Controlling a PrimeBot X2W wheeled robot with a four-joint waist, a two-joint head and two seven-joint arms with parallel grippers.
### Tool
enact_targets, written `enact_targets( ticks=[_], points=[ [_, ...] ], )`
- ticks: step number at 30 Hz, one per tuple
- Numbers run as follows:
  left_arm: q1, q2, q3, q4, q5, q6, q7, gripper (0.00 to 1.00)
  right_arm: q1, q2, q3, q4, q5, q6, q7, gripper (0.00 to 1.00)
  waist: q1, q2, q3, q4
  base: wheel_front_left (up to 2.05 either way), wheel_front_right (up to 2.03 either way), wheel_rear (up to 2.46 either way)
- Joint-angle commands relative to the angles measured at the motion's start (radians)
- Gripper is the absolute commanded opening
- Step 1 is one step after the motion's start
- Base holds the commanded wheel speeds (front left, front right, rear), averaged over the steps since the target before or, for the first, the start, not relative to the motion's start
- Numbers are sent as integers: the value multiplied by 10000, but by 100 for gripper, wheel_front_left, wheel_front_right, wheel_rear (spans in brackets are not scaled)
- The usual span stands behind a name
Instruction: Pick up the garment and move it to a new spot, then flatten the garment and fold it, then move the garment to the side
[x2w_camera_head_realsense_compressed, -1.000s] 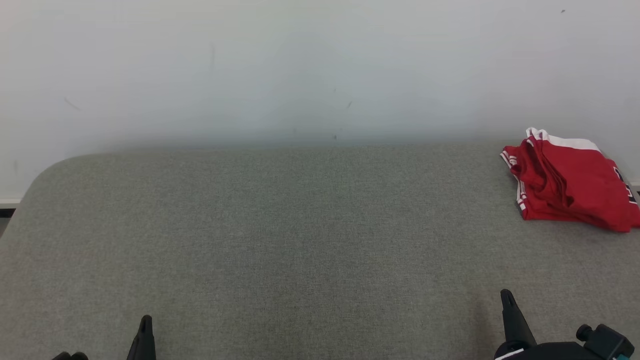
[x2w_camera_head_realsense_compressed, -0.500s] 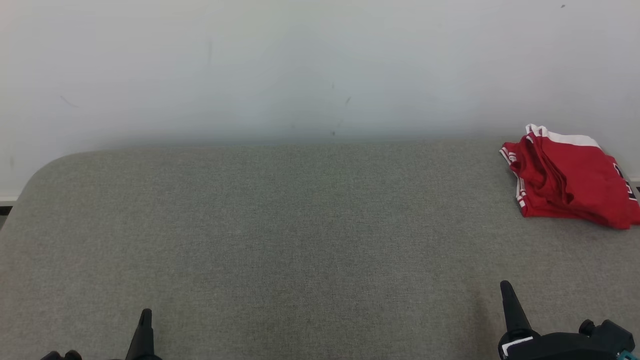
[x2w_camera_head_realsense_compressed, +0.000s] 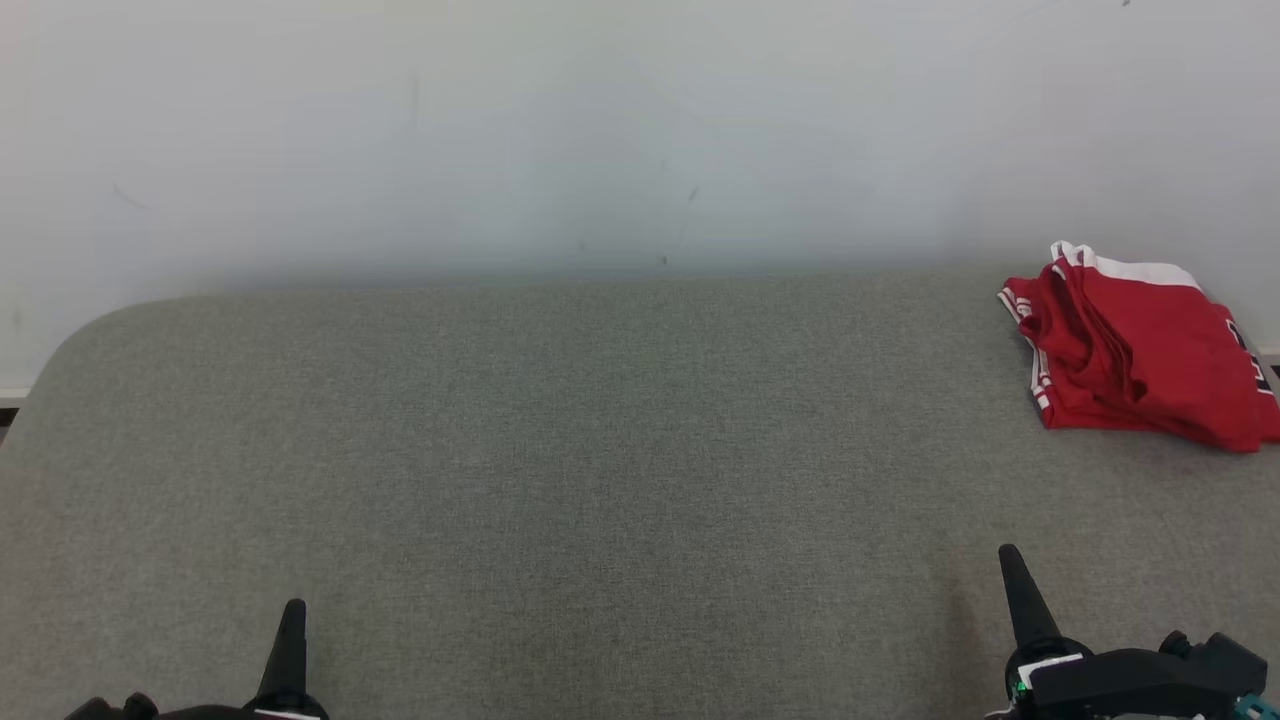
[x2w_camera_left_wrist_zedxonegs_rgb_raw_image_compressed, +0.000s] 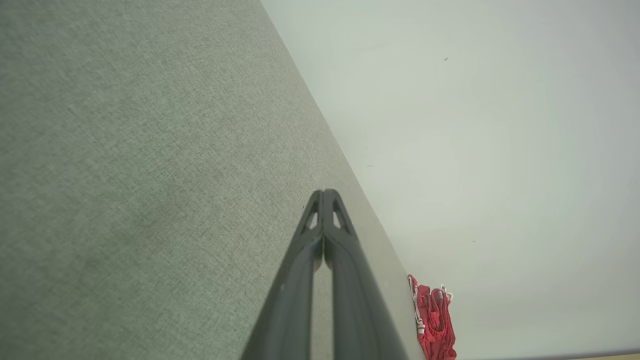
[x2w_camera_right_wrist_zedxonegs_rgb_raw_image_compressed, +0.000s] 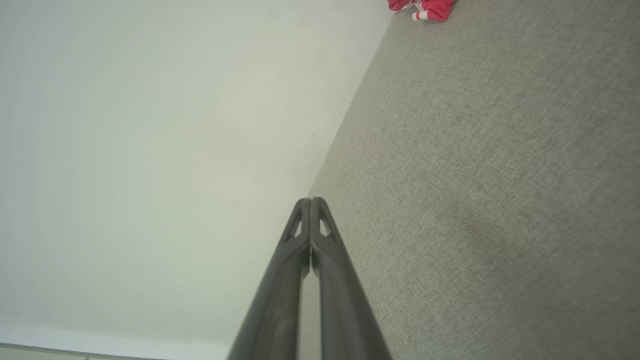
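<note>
Well away from both grippers, the garment (x2w_camera_head_realsense_compressed: 1135, 350) lies as a folded red bundle at the far right of the grey fabric surface (x2w_camera_head_realsense_compressed: 600, 450), close to the pale wall (x2w_camera_head_realsense_compressed: 600, 130). A white panel shows along its far edge and striped trim on its left side. The left gripper (x2w_camera_head_realsense_compressed: 292, 608) sits at the near left, its two dark fingers pressed together tip to tip with nothing between them. The right gripper (x2w_camera_head_realsense_compressed: 1008, 552) sits at the near right, likewise closed and empty, pointing toward the wall.
</note>
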Motion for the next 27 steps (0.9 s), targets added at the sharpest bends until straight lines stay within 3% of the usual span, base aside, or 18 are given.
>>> enact_targets(
  ticks=[1,27],
  points=[
    [-250,-18,83,-34,-176,-57,45,0,-130,-3,-28,-73,206,-12,58,0,0,0,7,-3,0,0,0],
    [-580,-333,555,117,-2236,-494,590,0,-464,1,-98,2,2512,-16,522,0,0,0,191,-79,0,0,0]
  ],
)
